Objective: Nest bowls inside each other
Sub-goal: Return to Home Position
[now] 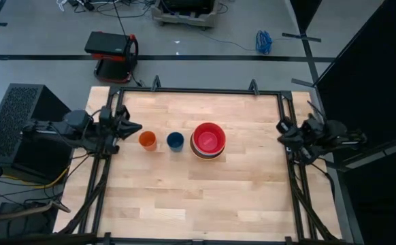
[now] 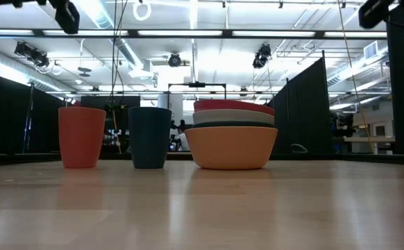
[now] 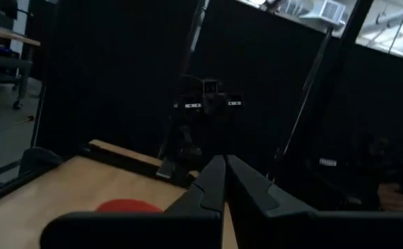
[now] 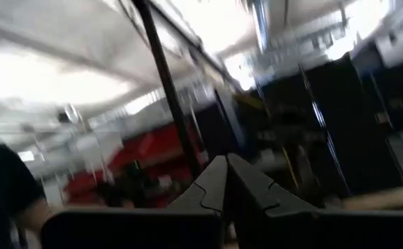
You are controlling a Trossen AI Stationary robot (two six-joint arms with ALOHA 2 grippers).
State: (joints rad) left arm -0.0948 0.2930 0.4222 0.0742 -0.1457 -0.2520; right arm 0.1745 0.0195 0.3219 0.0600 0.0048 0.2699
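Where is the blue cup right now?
In the high view, the blue cup stands between the orange cup on its left and the stack of bowls on its right.

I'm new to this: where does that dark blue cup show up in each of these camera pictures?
High view: the blue cup stands mid-table, between the orange cup and the stack of bowls.
Low view: left of centre, between the same two.
Left wrist view: not in it.
Right wrist view: not in it.
Shared landmark: the stack of bowls, right beside the cup in both.
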